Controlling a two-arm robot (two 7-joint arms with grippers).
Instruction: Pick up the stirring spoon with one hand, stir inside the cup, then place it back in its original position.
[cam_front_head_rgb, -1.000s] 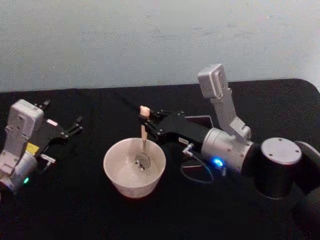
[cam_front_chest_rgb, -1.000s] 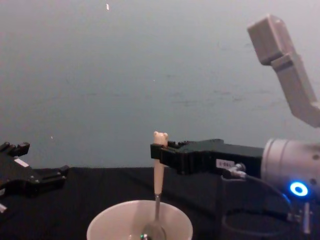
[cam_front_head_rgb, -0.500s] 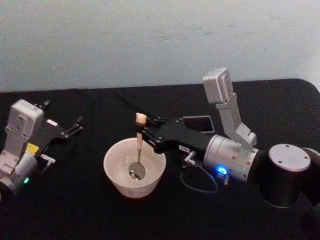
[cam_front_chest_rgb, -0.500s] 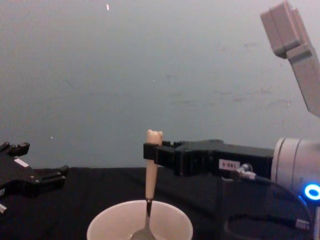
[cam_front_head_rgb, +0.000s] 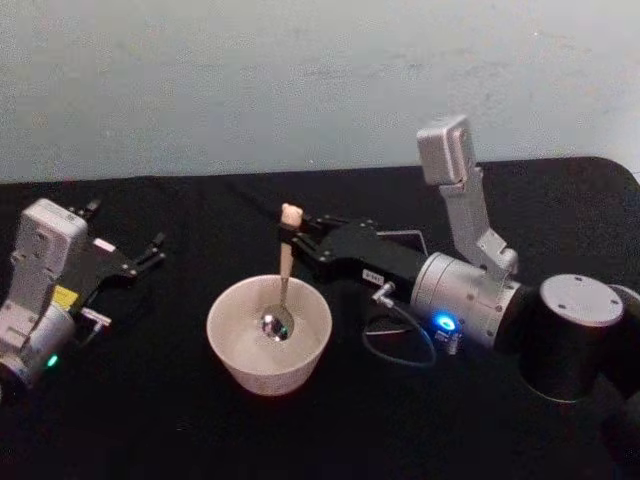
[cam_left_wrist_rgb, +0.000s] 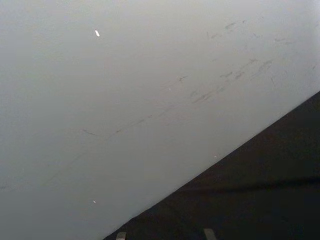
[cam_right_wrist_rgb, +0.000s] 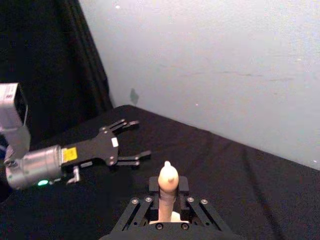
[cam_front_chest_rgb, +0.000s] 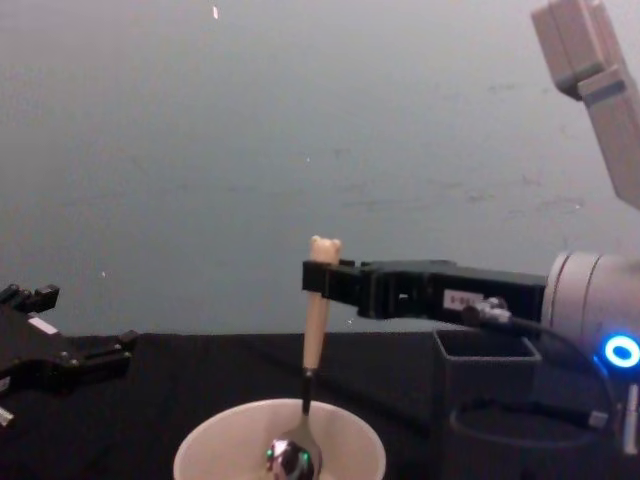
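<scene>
Peach-handled spoon (cam_front_head_rgb: 285, 270) stands upright, pinched just under its bear head by the right gripper (cam_front_head_rgb: 292, 232), its bowl down inside the cup (cam_front_head_rgb: 262, 368). Left gripper (cam_right_wrist_rgb: 135, 140) sits well apart, fingers spread.

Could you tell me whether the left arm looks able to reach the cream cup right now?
Probably yes: the left tool lies open to the left of the cup with nothing standing between them, though the right tool holds the stirring spoon in it.
</scene>
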